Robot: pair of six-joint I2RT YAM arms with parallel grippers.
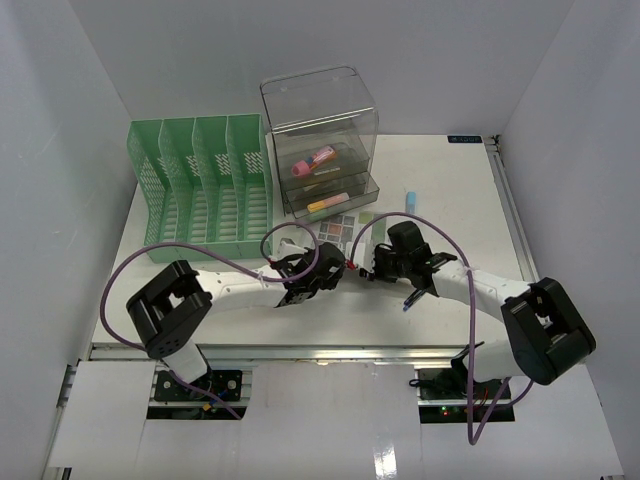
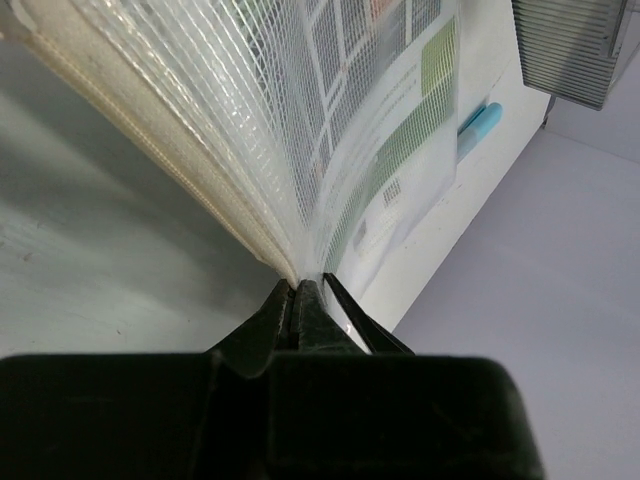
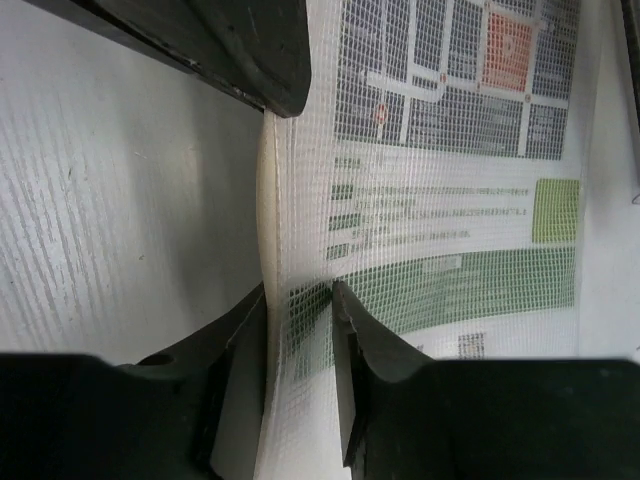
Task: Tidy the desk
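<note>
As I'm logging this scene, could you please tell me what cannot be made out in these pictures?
Top external: mesh pouch mostly hidden under left gripper and right gripper.
Top external: drawer box contents too small.
Left wrist: light blue item partly behind the pouch.
Right wrist: whether its fingers clamp the pouch.

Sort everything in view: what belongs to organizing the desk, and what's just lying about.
In the job:
desk
mesh document pouch, pinched by left fingers, right fingers closing on it

Lying about, untouched:
green file rack
clear drawer box, items inside
light-blue pen, loose on the desk
</note>
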